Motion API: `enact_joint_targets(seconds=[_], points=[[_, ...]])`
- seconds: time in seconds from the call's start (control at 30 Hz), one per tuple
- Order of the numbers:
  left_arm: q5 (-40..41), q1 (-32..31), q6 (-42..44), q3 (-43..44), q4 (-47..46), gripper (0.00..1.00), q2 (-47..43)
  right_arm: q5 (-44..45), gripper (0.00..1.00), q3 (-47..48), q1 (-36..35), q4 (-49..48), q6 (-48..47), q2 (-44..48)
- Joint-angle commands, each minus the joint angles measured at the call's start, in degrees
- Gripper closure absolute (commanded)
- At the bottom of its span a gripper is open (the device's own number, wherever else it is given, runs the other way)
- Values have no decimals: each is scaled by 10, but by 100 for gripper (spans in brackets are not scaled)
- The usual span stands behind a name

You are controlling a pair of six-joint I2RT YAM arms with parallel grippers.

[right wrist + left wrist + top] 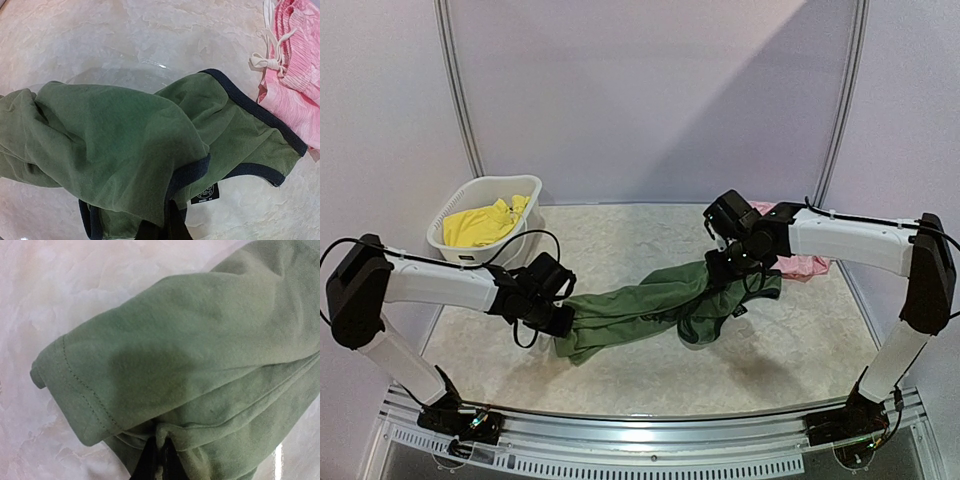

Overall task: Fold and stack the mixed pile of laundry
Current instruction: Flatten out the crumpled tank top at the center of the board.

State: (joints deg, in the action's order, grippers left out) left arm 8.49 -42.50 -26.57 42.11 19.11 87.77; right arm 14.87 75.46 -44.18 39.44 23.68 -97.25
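Note:
The olive-green tank top [650, 305] with dark blue trim lies loosely bunched between my two grippers over the middle of the table. My left gripper [556, 313] is shut on its hemmed end [165, 432]. My right gripper [728, 262] is shut on the strap end, pinching green cloth and blue trim [172, 210]. Its graphic is hidden; a small black label [205, 192] shows. The pink garment [800, 262] lies folded behind the right gripper and shows at the right of the right wrist view [295, 55]. The yellow shorts [485, 222] lie in the basket. The dark blue garment is out of view.
The white slotted basket [455, 250] stands at the back left, just behind the left arm. Pale walls close the table at the back and sides. A metal rail [650, 440] runs along the near edge.

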Motion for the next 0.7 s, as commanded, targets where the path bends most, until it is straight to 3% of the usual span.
enact_joint_targets(seconds=[0.0,0.3,0.67], points=[[-1,-10,-1,4,-6,100,-31,8,100,-19,3,8,3,19],[16,-82,-12,24,69,100,-160,-22,100,-80,1,43,13,122],[59,-212,-22,68,143,100,-296,-125,100,-113,-51,112,-16,352]])
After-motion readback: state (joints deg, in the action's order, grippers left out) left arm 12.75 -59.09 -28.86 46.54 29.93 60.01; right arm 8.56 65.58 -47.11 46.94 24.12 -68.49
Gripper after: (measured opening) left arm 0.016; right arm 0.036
